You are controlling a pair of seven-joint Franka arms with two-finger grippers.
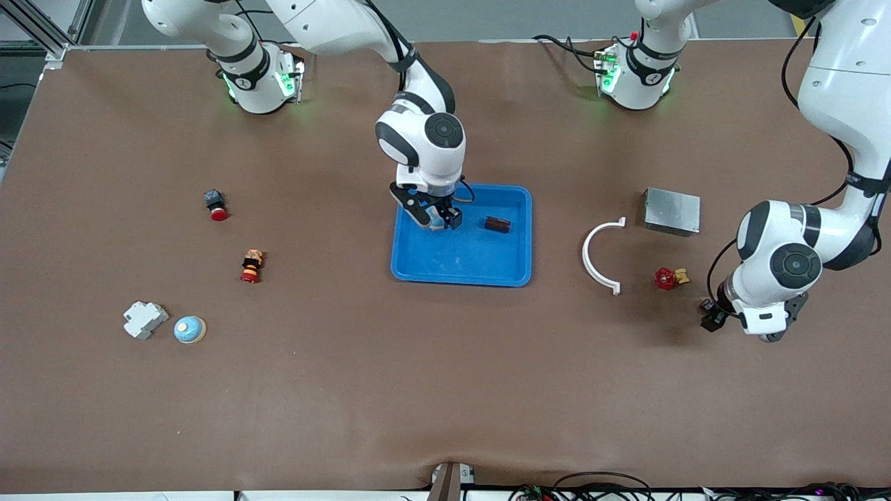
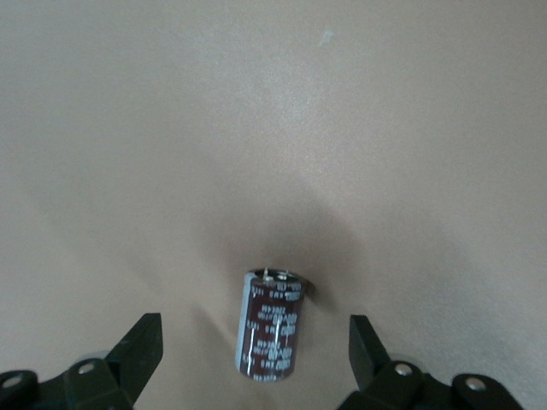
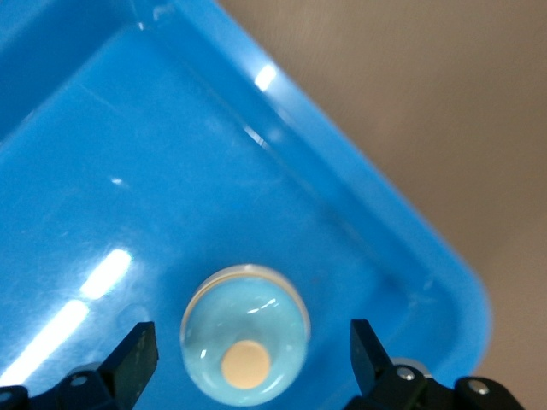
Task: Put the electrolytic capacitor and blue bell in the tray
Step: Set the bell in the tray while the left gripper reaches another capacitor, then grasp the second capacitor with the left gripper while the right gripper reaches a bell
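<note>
Right wrist view: your right claw (image 3: 248, 359) is released over a blue bell (image 3: 245, 335) lying in the tray (image 1: 518, 243), while the left claw (image 2: 255, 359), open, straddles an electrolytic capacitor (image 2: 271, 324) on the tabletop (image 1: 445, 383), well apart from the tray.

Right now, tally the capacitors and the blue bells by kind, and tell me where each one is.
Capacitors: 2, the tray capacitor in the blue tray, and the table capacitor under the open left hand.
Blue bells: 2, the tray bell under the open right hand, and the table bell beside a white block.
Total: 4.
</note>
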